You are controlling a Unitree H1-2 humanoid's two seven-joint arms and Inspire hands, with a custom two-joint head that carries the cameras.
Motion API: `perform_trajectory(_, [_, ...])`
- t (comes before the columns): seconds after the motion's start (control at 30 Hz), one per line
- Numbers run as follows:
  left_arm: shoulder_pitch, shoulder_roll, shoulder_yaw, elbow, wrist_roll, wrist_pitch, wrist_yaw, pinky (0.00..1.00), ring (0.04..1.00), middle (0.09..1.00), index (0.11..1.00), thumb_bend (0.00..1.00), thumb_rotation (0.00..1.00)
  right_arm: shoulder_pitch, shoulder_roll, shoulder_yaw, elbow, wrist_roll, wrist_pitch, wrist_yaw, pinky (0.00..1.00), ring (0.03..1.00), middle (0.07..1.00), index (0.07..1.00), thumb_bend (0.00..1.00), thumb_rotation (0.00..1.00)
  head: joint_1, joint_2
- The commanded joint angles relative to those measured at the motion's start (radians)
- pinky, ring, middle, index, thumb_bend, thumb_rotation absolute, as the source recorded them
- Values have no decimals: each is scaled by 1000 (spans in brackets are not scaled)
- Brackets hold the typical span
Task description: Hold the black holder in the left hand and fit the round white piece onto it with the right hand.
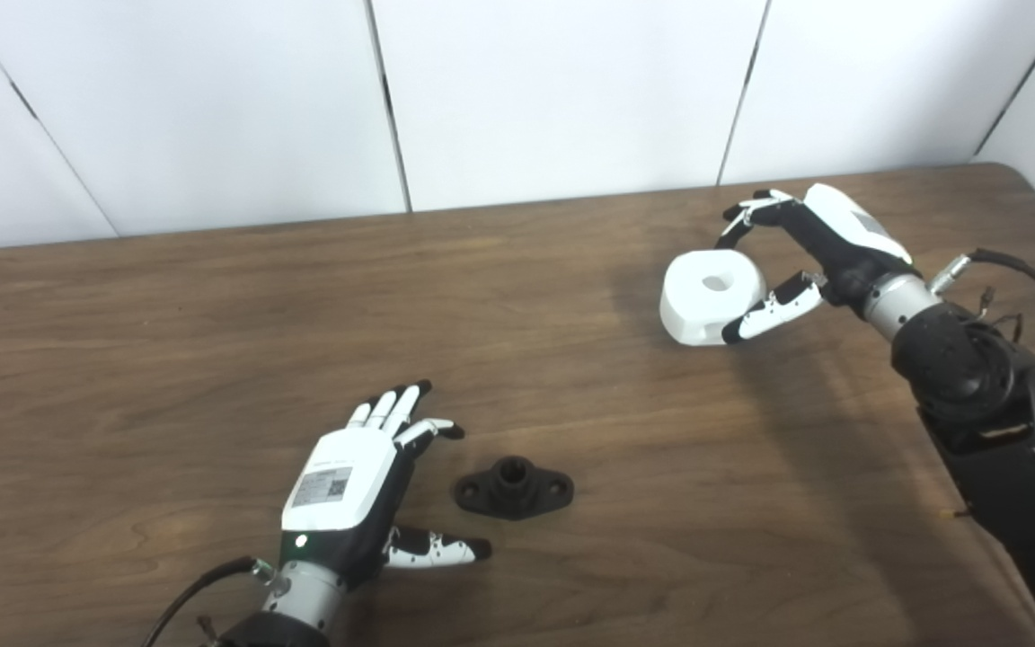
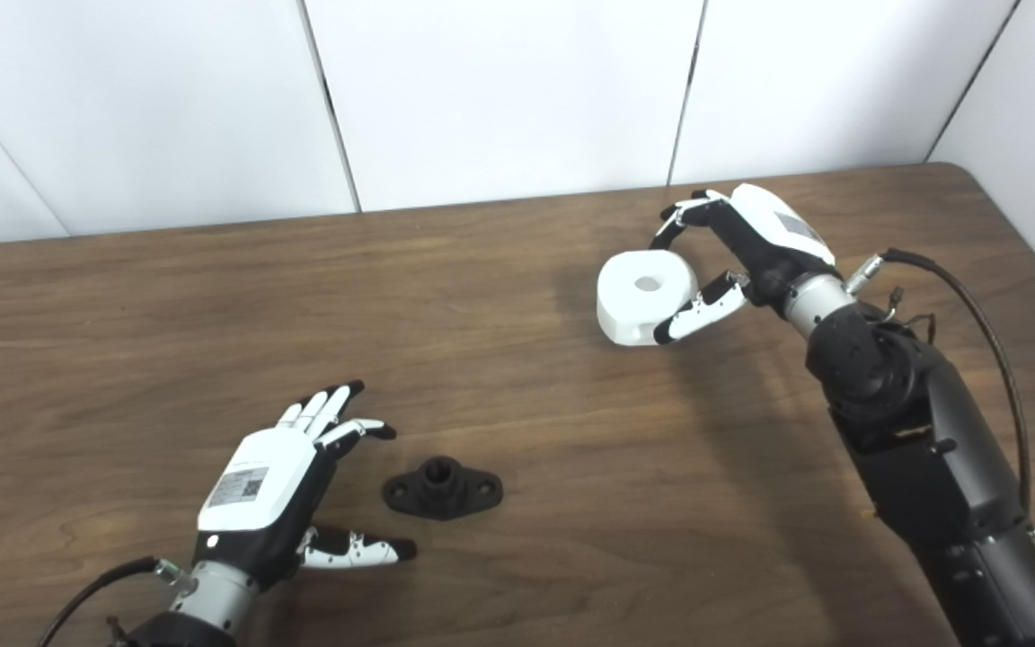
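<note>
The black holder point(image 1: 514, 487), a small flanged base with a short upright stub, lies flat on the wooden table point(image 1: 212, 341) near the front. My left hand point(image 1: 351, 481) rests just left of it, open, with the fingers spread and the thumb point(image 1: 437, 548) below the holder, not touching it. At the back right sits the round white piece point(image 1: 711, 295), a thick ring with a hole in the middle. My right hand point(image 1: 805, 247) wraps around it: the thumb point(image 1: 769, 310) presses its near side and the fingers point(image 1: 747, 211) curl over its far side. Whether it is off the table is unclear.
White wall panels point(image 1: 553, 90) stand behind the table's far edge. The table's rounded right corner point(image 1: 1021, 175) is close behind my right arm point(image 1: 976, 386). A cable point(image 1: 1034, 279) loops off the right wrist. Bare wood lies between the two hands.
</note>
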Motion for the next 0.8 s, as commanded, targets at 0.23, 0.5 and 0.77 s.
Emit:
perform_trajectory(0.23, [-9, -32, 14, 67, -104, -61, 117, 1000, 1000, 995, 673, 940, 216, -47, -11, -12, -34, -5, -8, -16, 892, 959, 837, 484, 524, 134, -11, 6])
perform_trajectory(0.5, [-35, -52, 44, 77, -315, 26, 15, 1000, 1000, 984, 656, 847, 121, -51, -14, -13, -45, -7, 0, -11, 891, 955, 838, 484, 524, 135, -12, 13])
perform_trajectory(0.77, [-87, -28, 48, 59, -427, 135, -87, 1000, 1000, 984, 658, 853, 86, -50, -11, -10, -47, -10, 2, -12, 884, 954, 836, 484, 524, 135, -17, 15])
